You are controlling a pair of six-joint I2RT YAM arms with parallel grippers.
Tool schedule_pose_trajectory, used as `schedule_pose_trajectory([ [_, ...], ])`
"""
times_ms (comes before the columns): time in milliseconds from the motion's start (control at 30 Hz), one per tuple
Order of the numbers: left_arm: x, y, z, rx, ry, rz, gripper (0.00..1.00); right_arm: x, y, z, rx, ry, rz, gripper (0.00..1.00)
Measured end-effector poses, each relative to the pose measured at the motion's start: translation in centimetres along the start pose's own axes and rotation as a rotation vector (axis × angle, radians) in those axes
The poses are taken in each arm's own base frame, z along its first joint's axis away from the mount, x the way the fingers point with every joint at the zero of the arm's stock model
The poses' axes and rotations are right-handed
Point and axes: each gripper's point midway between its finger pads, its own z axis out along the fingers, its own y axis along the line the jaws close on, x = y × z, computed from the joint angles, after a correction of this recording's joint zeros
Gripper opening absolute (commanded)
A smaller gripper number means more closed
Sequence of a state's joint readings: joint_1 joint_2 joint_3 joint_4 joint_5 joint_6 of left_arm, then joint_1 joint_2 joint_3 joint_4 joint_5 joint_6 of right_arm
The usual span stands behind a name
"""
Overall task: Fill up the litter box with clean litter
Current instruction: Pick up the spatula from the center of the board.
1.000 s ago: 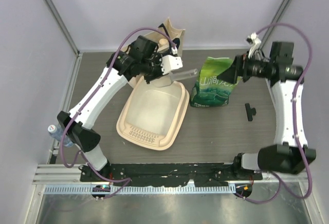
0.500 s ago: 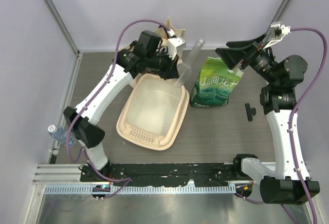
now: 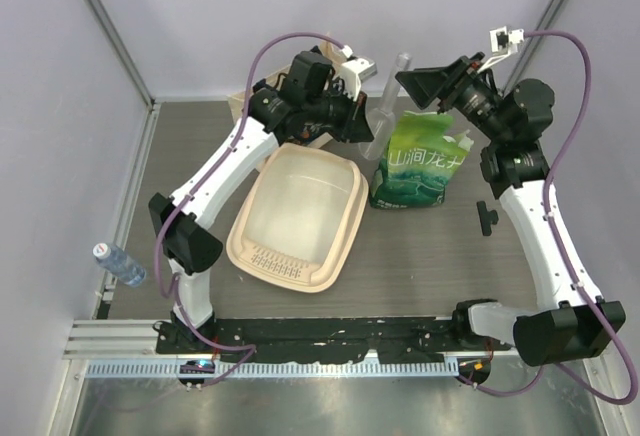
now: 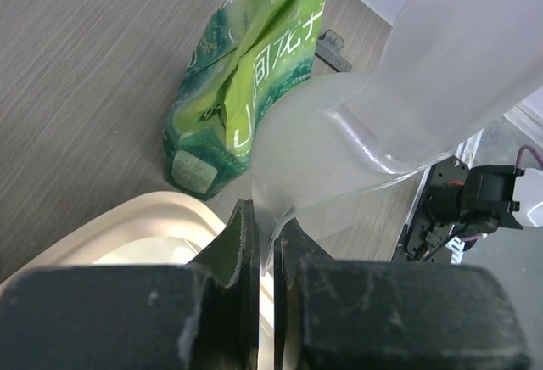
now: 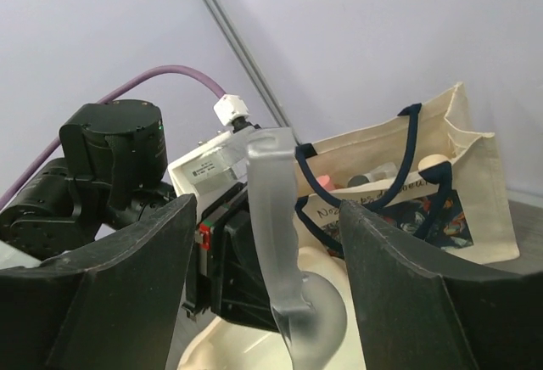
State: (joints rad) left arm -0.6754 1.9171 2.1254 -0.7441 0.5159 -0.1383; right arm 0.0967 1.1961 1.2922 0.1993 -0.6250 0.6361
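At the near left edge of the table (image 3: 430, 256) a water bottle (image 3: 118, 261) stands upright. The litter box (image 3: 300, 206) sits left of centre, turned at a slant, with its ribbed slotted strip (image 3: 285, 259) at the near end and its floor showing bare cream plastic. A small black part (image 3: 487, 218) lies well apart to the right.

Just beyond the box's far right corner stands a green bag (image 3: 420, 166) with white characters, upright and close to the rim.

Behind the box, the left end effector (image 4: 265, 221) is pinched narrow on the thin edge of a translucent plastic scoop (image 3: 392, 96), which is held nearly upright over the gap between box and bag, with its handle at the top.

The right end effector (image 5: 267, 209) is raised behind the bag and faces the scoop with its fingers (image 5: 110, 294) spread wide. In the right wrist view the handle rises in the gap between them without touching either; how far it reaches in cannot be told.

Farthest back, against the wall, stands a beige tote bag (image 5: 424, 192) with dark handles.
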Motion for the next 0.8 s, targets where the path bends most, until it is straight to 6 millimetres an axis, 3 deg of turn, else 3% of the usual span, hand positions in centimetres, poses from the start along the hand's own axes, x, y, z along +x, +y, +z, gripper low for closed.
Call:
schedule_pose_trajectory([
  [67,-0.2,-0.2,0.0,0.0,-0.004,0.0,0.0,0.1,0.4,0.7,0.005,-0.004,-0.013,0.61],
  [167,-0.2,-0.3,0.1,-0.003,-0.006,0.001,0.0,0.5,0.7,1.3,0.018,0.008,-0.034,0.57],
  [333,-0.2,-0.1,0.1,-0.02,-0.005,0.007,0.0,1.3,-0.6,2.0,0.067,0.051,-0.067,0.56],
  [467,0.1,0.2,0.1,-0.036,0.005,0.01,0.0,2.8,-1.8,2.2,0.097,0.103,-0.057,0.49],
  [800,0.6,0.4,0.0,-0.044,0.025,0.006,0.0,3.7,-1.7,2.3,0.085,0.131,-0.052,0.43],
])
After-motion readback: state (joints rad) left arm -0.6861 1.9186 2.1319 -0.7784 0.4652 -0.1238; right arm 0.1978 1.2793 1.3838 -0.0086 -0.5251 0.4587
